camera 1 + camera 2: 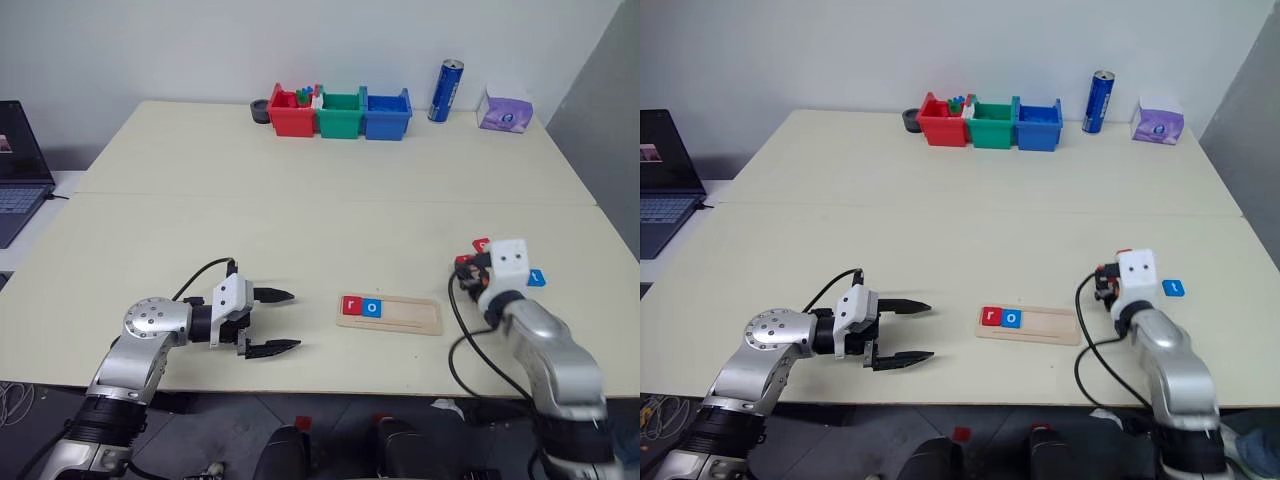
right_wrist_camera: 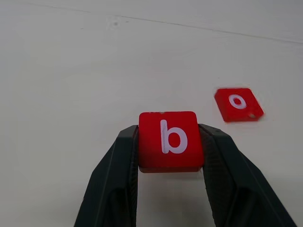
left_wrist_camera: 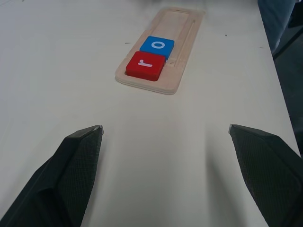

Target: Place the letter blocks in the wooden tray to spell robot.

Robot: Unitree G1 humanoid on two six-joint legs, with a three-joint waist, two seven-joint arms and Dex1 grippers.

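Pale wood makes up the wooden tray [image 1: 390, 314], a long narrow strip with a shallow groove, lying near the front edge of the cream table [image 1: 300, 220]. In its left end sit two flat tiles side by side and touching: a red r block [image 1: 350, 306] and a blue o block [image 1: 372, 308]; the remainder of the groove is bare.

From the head camera the right gripper [image 2: 170, 142] is hidden behind its white wrist housing, at about three o'clock from the tray. The right wrist camera reveals what that hides: both black fingers [image 2: 118, 161] pinch a red b block [image 2: 169, 140] by its two sides, letter facing the lens, lifted clear of the table. Beyond it a red o block [image 2: 238, 103] lies flat on the table. The head camera adds a blue block [image 1: 1173, 288] lying just right of that wrist; its letter is a t.

Left gripper [image 1: 272, 322] hovers at nine o'clock from the tray, pointing at it, fingers spread wide around nothing.

At twelve o'clock, along the far edge, stand red, green and blue bins [image 1: 340, 113], a blue can [image 1: 446, 90] and a purple tissue box [image 1: 505, 108]. A laptop [image 1: 18, 165] sits at the far left. Nothing stands between either gripper and the tray.
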